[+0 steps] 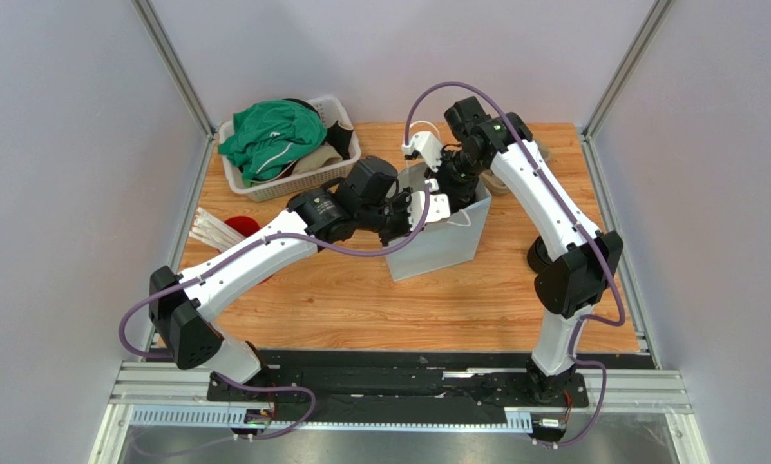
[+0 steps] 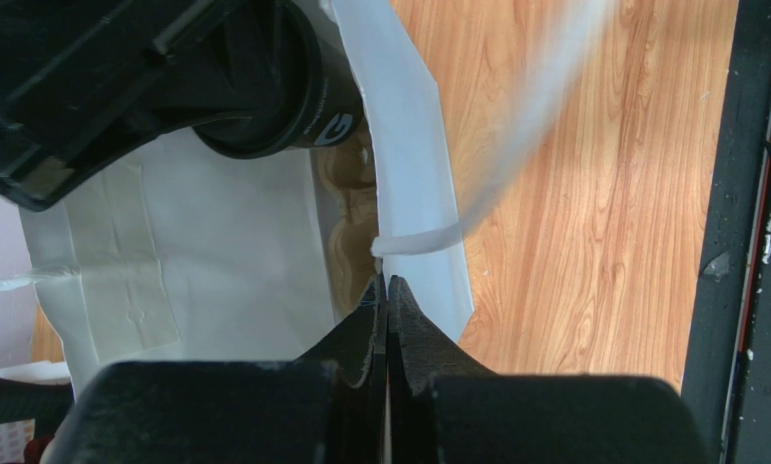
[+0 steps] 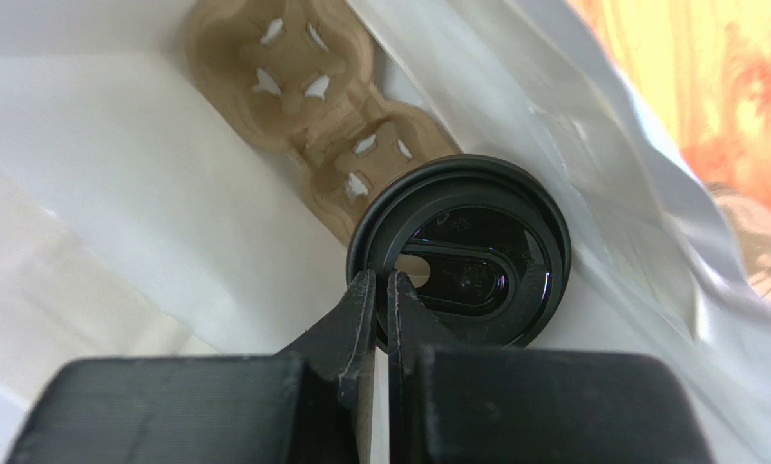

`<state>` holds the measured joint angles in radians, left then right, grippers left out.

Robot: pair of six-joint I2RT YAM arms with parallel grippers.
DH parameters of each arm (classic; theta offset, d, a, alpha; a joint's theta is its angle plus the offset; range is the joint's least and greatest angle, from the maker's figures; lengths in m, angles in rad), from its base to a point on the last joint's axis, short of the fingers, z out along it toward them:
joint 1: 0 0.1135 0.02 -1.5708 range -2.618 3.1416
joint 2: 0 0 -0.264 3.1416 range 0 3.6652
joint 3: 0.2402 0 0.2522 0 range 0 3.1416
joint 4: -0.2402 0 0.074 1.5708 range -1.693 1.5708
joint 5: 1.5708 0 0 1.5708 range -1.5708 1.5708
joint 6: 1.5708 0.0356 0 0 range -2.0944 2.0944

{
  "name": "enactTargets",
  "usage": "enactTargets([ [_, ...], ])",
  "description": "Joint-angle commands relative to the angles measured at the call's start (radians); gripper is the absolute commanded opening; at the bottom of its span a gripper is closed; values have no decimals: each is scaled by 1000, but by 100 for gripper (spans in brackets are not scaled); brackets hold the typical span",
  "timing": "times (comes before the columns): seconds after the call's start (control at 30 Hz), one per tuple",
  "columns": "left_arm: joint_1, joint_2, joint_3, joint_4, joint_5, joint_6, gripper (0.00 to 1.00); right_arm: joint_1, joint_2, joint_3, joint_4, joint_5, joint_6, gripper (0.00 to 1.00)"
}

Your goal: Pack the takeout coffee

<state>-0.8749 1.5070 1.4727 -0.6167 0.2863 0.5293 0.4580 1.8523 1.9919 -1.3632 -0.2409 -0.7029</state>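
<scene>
The takeout coffee (image 3: 462, 251), a black cup with a black round lid, hangs inside a white paper bag (image 1: 447, 242) at mid-table. My right gripper (image 3: 380, 280) is shut on the lid's rim, reaching into the bag from above (image 1: 444, 188). A brown cardboard cup carrier (image 3: 292, 77) lies on the bag's floor just beyond the cup. My left gripper (image 2: 387, 285) is shut on the bag's upper edge (image 2: 408, 174) near its white handle. In the left wrist view, the cup's black side (image 2: 312, 106) shows within the bag's mouth.
A white basket (image 1: 345, 159) with green cloth stands at the back left. A red cup with white straws (image 1: 239, 230) lies behind my left arm. A dark round piece (image 1: 537, 253) sits by the right arm. Grey walls close in both sides.
</scene>
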Motion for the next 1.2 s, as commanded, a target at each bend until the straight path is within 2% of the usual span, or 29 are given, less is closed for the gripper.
enactTargets([
  [0.0, -4, -14, -17, -14, 4, 14, 0, 10, -8, 113, -137, -63, -17, 0],
  [0.13, -4, -14, -15, -9, -1, 14, 0, 14, -28, 94, -136, -107, 5, 0],
  [0.37, -6, -13, -12, -5, -1, 9, 0, 38, -28, -15, -76, -61, 28, 0],
  [0.67, -4, -18, -20, -2, -10, 18, 0, 44, 51, 59, -129, 2, 3, 0],
  [1.17, -4, -41, -57, 6, -42, 46, 0, 36, 74, 76, -224, 51, -64, 0],
])
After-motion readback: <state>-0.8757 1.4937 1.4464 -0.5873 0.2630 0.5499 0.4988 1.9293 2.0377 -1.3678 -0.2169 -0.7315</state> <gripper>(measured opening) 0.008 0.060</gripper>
